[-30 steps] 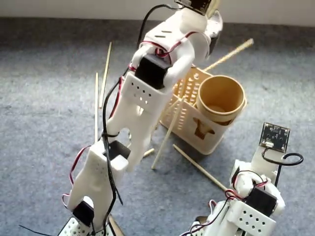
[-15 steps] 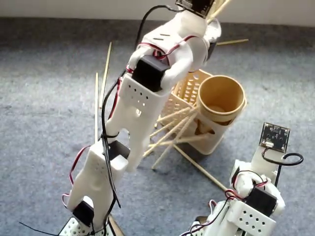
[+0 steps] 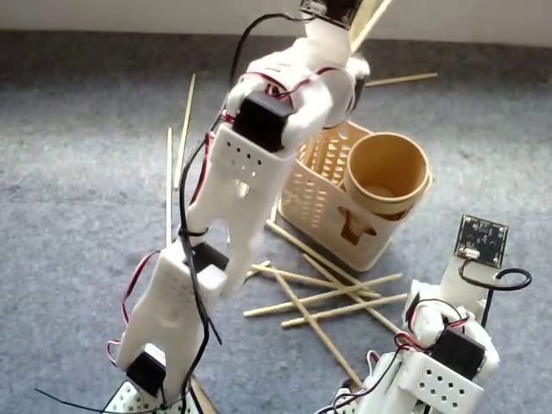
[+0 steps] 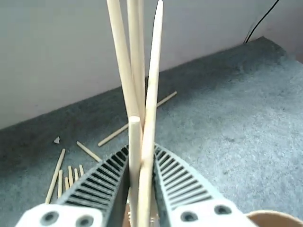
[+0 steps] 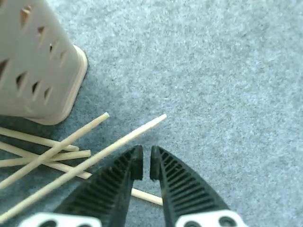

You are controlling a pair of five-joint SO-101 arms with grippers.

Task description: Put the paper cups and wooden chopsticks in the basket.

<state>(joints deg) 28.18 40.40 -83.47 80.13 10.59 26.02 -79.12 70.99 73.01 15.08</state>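
Left gripper [image 4: 140,152]: jaws clamped on a bundle of pale wooden chopsticks [image 4: 136,71]. The sticks rise well past the fingertips, and one shorter stick ends just beyond the tips.
Left arm [image 3: 233,198]: white, with red and black wiring. In the high view it is raised steeply over the basket, and the held sticks poke out by its upper end.
Right gripper [image 5: 143,160]: jaws drawn together to a thin slit, gripping nothing. It hangs low over the carpet, its tips just beside one long loose stick.
Right arm [image 3: 448,354]: folded low at the near right of the high view, apart from the basket.
Cream plastic slotted basket [image 3: 323,207]: upright on the carpet, mid-table. One lower corner shows in the right wrist view [image 5: 38,61].
Tan paper cup [image 3: 385,177]: upright, mouth open, seated in the basket at its right end, with its rim above the basket wall.
Loose wooden chopsticks – front group [image 3: 319,297]: several lie crossed on the carpet before the basket, outside it, between the two arms.
Loose wooden chopsticks – left group [image 3: 177,147]: two thin sticks on the carpet left of the left arm.
Single wooden chopstick [image 3: 401,79]: on the carpet behind the basket.
Grey carpet [image 3: 78,259]: covers the work surface.
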